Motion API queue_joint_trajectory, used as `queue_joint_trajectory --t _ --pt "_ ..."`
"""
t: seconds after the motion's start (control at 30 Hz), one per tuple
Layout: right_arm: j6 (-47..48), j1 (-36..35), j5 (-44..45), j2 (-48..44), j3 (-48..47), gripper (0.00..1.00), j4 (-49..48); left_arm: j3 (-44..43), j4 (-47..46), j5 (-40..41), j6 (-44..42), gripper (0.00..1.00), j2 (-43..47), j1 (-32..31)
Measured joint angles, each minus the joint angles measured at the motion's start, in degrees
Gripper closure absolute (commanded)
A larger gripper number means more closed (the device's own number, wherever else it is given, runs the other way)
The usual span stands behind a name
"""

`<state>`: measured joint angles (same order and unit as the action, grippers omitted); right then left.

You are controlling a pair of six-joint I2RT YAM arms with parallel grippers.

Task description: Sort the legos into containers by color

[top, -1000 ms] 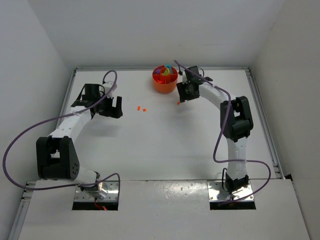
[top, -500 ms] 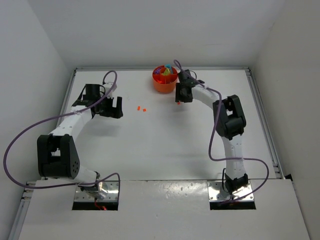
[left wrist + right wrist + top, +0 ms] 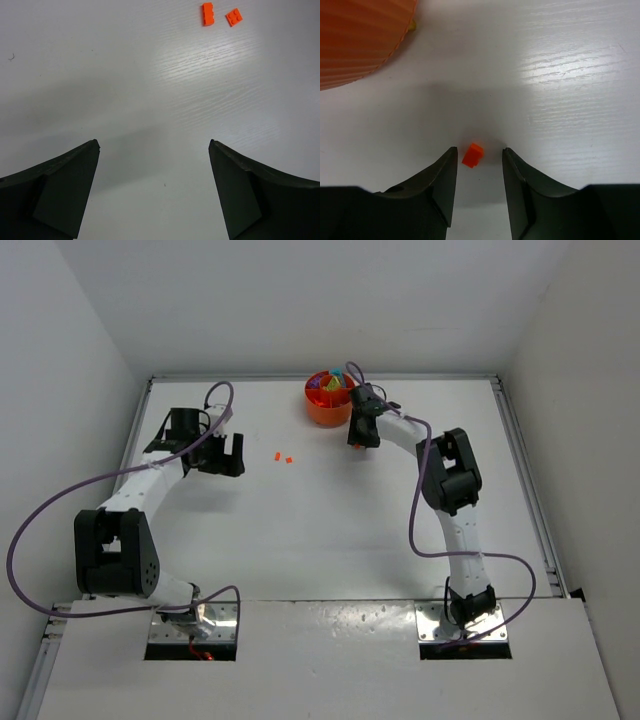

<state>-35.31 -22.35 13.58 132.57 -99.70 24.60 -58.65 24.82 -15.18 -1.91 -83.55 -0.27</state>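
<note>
A small orange lego (image 3: 472,154) lies on the white table between the fingers of my right gripper (image 3: 479,149). The jaws are open and stand a little apart from the piece on both sides, the left finger nearer. This gripper (image 3: 358,437) hangs just right of the round orange dish (image 3: 328,400), whose compartments hold coloured legos. Two more orange legos (image 3: 208,13) (image 3: 234,17) lie side by side ahead of my left gripper (image 3: 153,142), which is wide open with nothing in it. From above they (image 3: 276,455) (image 3: 289,459) sit right of the left gripper (image 3: 228,454).
The ribbed outer wall of the dish (image 3: 355,40) is close at the upper left of the right wrist view. Raised rails border the table at the back and sides. Purple cables loop from both arms.
My right gripper has swung left toward the dish and come down over the small orange lego, its jaws narrowing around it. The left arm has stayed put.
</note>
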Motion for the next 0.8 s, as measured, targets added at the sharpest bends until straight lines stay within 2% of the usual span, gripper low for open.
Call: queue_joint_trajectory --t 0.4,0.53,0.63,0.67,0.8 --pt "-1.2 0.0 1.9 -0.2 1.2 0.66 -1.2 0.0 -0.5 0.0 0.0 0.03 0.0 0.4" --pt "-1.4 0.0 2.5 -0.8 2.4 0.76 -2.3 0.0 -0.5 0.0 0.0 0.03 0.0 0.4" --pt "-1.1 0.0 2.7 -1.0 2.9 0.92 -2.6 0.0 -0.5 -0.1 0.0 0.03 0.0 0.4" --pt "-0.9 0.0 2.6 -1.0 3.0 1.00 -2.7 0.0 -0.5 -0.1 0.0 0.02 0.0 0.4" --pt "0.5 0.0 2.4 -1.2 3.0 1.00 -2.7 0.0 -0.5 0.0 0.0 0.02 0.0 0.4"
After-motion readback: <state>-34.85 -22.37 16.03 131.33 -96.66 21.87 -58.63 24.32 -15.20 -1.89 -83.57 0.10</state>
